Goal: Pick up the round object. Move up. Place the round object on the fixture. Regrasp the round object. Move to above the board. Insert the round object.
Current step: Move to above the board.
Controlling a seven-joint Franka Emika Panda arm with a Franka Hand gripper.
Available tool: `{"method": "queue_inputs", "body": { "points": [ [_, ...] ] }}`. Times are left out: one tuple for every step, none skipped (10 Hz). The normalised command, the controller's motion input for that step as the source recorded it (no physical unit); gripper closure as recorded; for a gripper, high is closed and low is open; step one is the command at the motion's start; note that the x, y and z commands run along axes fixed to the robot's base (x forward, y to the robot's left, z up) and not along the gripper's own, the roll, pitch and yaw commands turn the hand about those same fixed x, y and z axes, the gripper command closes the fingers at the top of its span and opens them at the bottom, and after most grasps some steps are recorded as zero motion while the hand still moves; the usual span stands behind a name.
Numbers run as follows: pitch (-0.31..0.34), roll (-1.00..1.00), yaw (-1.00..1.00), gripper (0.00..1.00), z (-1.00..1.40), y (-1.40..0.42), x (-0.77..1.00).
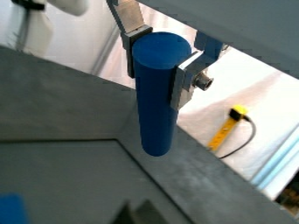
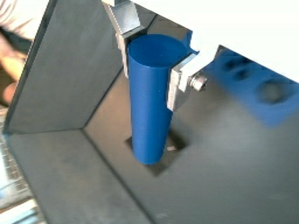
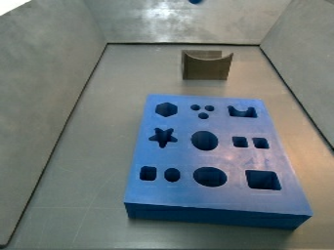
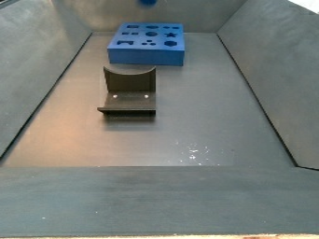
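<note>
Claw [image 1: 162, 61] clamped on upright round object [image 1: 156, 96], high above fixture [image 2: 170, 143].

Soft overhead light, floor glare, mild blur.

Blue peg [image 1: 156, 92] (silver tool [image 1: 158, 51])

gripper [image 1: 160, 63] with shiny metal fingers [image 1: 131, 31] up high clamps smooth matt blue peg [image 1: 156, 96]; board [image 3: 209, 156] matt.
</note>
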Motion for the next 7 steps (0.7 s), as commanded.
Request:
{"method": "queue_inputs", "body": {
  "points": [
    [-0.045, -1.0, -0.13, 1.0, 0.68, -0.64, -1.0],
    [-0.051, -1.0, -0.13, 1.0, 0.41, -0.35, -0.66],
    [-0.044, -1.0, -0.14, 1.0, 0.22, -0.17, -0.41],
    [-0.032, -1.0, -0.14, 1.0, 0.12, -0.08, -0.25],
    [-0.027, -1.0, -0.14, 1.0, 0.07, -0.04, -0.16],
    [-0.022, -1.0, -0.14, 1.0, 0.04, 0.0, -0.11],
    [-0.025, -1.0, -0.14, 1.0, 0.03, 0.03, -0.1]
  ]
}}
